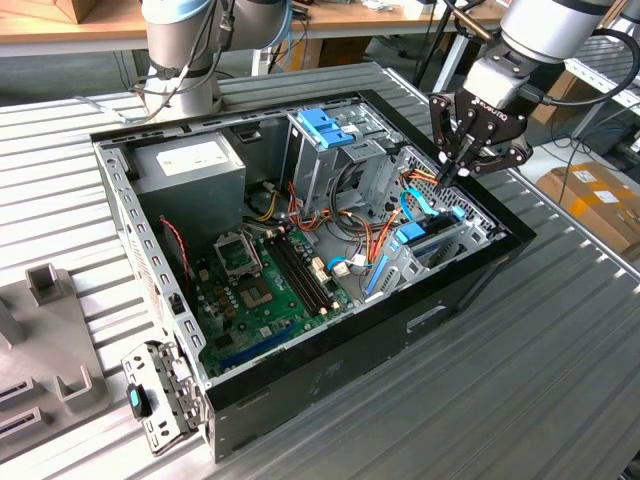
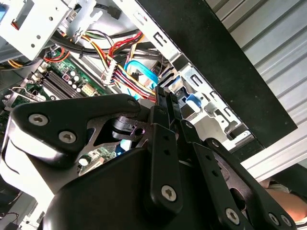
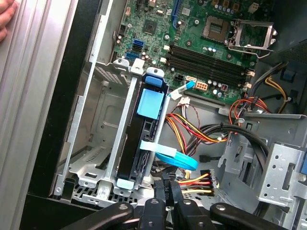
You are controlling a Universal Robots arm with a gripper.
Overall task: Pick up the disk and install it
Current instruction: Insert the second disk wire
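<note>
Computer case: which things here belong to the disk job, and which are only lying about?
Belong to the job:
- disk, on edge in the drive bay
- tool, above that bay

Lying about:
- motherboard
- power supply
- metal cage with blue top
- metal bracket outside the case

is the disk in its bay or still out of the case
In. The disk stands on edge in the metal bay inside the case; the claw, fingers together, hovers above it.
</note>
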